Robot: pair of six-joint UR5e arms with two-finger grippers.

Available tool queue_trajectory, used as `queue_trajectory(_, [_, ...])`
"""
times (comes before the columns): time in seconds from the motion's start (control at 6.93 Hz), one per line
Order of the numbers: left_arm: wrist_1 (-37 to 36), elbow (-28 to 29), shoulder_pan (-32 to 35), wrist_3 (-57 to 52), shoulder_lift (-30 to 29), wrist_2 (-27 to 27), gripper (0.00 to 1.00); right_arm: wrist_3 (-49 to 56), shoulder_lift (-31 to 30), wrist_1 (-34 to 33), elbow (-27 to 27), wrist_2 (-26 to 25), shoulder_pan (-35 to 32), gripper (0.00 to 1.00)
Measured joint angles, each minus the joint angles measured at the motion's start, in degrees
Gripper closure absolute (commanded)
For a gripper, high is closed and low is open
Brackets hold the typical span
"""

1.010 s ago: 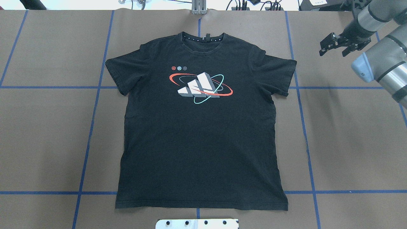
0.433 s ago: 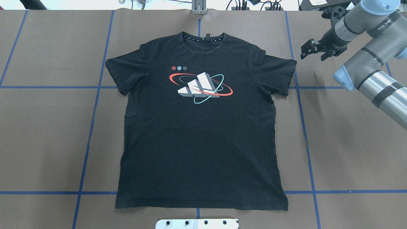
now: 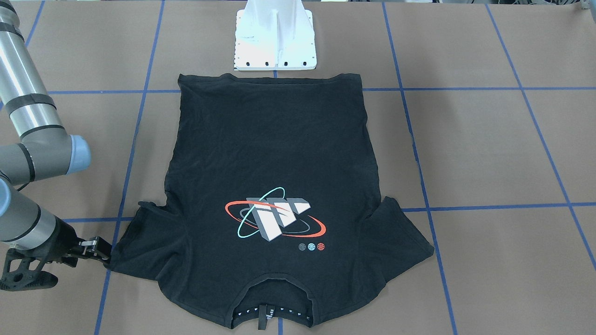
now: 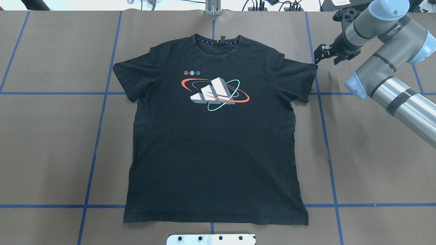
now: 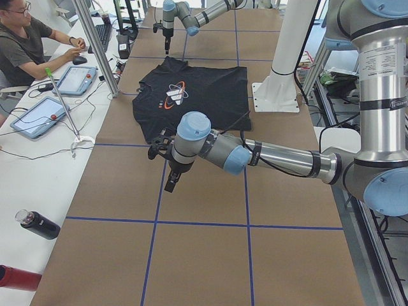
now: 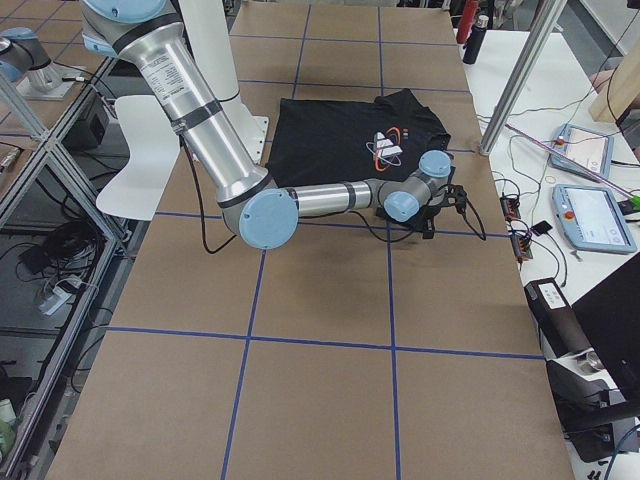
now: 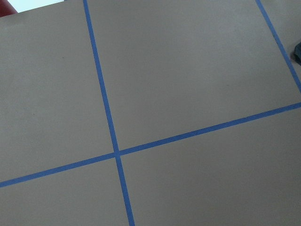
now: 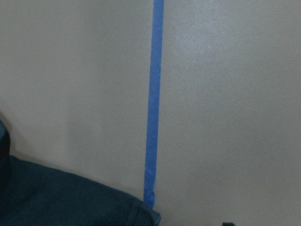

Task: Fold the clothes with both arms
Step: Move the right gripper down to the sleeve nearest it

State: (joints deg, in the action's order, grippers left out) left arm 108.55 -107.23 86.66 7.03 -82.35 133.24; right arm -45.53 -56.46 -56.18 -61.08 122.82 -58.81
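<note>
The black T-shirt (image 4: 214,153) lies flat and face up on the brown table, collar away from the robot, logo (image 4: 214,93) showing. It also shows in the front view (image 3: 270,153). My right gripper (image 4: 323,57) is open and sits low at the outer edge of the shirt's right sleeve (image 4: 303,75); in the front view (image 3: 97,249) its tip is right at the sleeve hem. The right wrist view shows that sleeve corner (image 8: 56,197) beside a blue tape line. My left gripper (image 5: 166,167) shows only in the exterior left view, raised beyond the shirt's left side; it is open.
The white pedestal base (image 3: 274,42) stands at the shirt's hem. Blue tape lines (image 4: 98,136) grid the table. An operator (image 5: 25,44) sits with tablets (image 5: 35,115) along the far side, behind metal posts (image 5: 95,44). Bottles (image 5: 35,224) stand there too.
My right arm has moved a little left and down, bringing its gripper to the shirt's right sleeve edge. The shirt has not moved.
</note>
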Motion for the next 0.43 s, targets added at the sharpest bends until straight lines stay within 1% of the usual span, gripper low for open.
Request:
queue_trajectory(0.14, [0.0, 0.0, 0.0, 0.0, 0.0, 0.0, 0.0, 0.2, 0.66, -0.04, 0.85, -1.32, 0.48, 0.4])
queue_trajectory(0.29, [0.0, 0.0, 0.0, 0.0, 0.0, 0.0, 0.0, 0.35, 0.94, -0.06, 1.28, -2.13, 0.94, 0.41])
queue_trajectory(0.43, [0.0, 0.0, 0.0, -0.02, 0.0, 0.0, 0.0, 0.41, 1.04, -0.06, 1.42, -2.76, 1.52, 0.46])
